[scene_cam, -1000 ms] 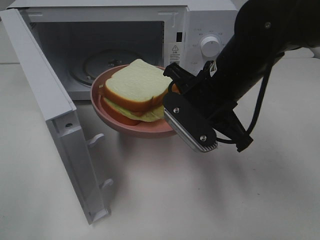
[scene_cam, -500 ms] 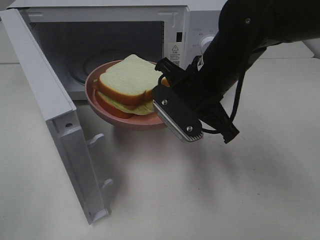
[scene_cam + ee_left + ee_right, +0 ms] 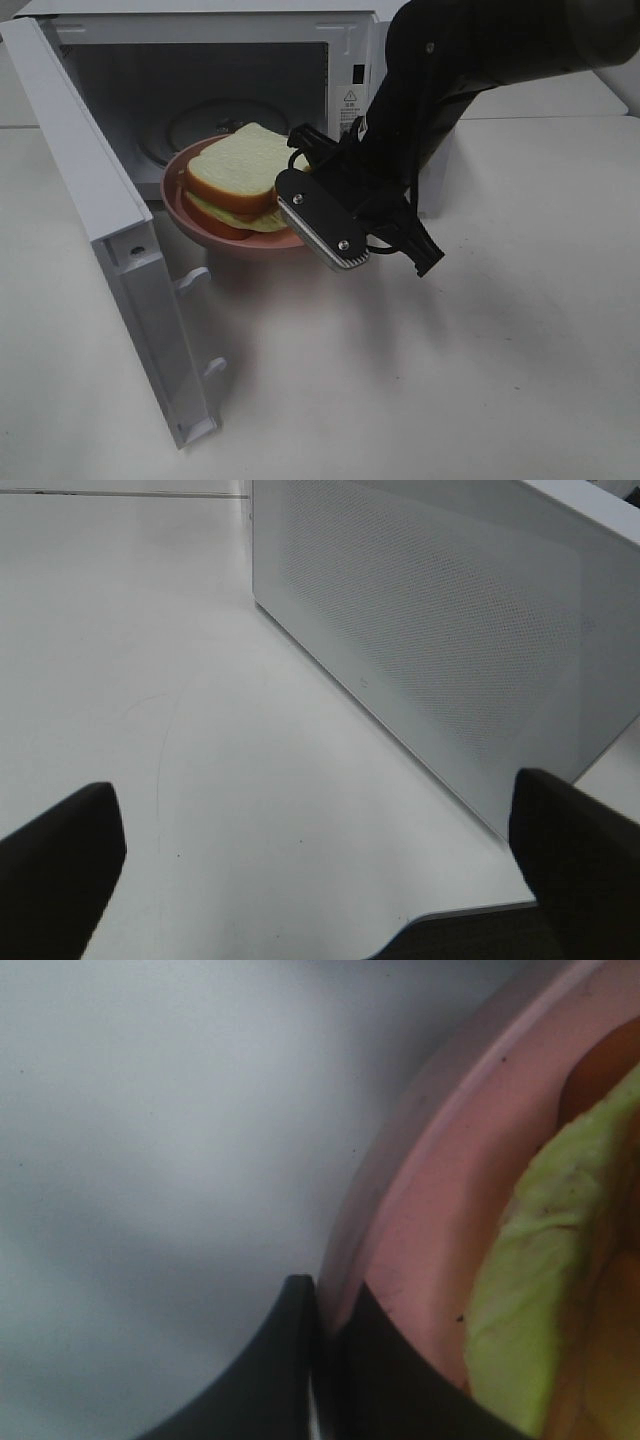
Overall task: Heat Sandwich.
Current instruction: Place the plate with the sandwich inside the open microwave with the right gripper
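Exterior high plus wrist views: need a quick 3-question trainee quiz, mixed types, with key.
1. True or false: the sandwich lies on the plate.
2. The right gripper is shut on: A the sandwich, B the plate rim, C nothing.
3. Fill in: the left gripper is ___.
Key: 1 true; 2 B; 3 open.

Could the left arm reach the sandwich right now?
Probably not. The open microwave door seems to stand between the left tool and the sandwich, and the right tool is clamped on the pink plate.
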Robot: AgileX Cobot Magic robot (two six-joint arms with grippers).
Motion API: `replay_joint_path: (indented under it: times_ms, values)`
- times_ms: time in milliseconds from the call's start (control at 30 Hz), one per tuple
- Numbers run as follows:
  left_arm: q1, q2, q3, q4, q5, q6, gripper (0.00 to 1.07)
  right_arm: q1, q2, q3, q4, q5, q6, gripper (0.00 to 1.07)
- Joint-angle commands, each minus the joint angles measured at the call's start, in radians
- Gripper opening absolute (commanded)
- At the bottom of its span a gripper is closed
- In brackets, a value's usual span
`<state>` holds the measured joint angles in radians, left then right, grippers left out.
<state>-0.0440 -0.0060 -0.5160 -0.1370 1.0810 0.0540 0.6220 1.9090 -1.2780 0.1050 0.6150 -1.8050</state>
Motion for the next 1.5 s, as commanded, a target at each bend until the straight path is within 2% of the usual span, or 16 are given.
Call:
replay_joint_path:
  times_ms: [33, 700, 800, 1500]
  values:
    - [-0.003, -0.016, 0.003, -0.001, -0.013, -0.007, 0.99, 0.01, 0.021, -0.054, -0.011, 0.019, 0.008, 0.0]
    - [-0.003, -0.016, 0.003, -0.001, -0.013, -0.007, 0.99, 0.011, 0.188, -0.341, -0.059, 0.142, 0.124, 0.0]
    - [-0.003, -0.016, 0.003, -0.001, -0.013, -0.007, 0.99, 0.021, 0.222, -0.403, -0.115, 0.167, 0.201, 0.0]
    - [-0.003, -0.016, 0.003, 0.003, -0.013, -0.006, 0.99, 0.033, 0.388, -0.697, -0.139, 0.251, 0.284, 0.0]
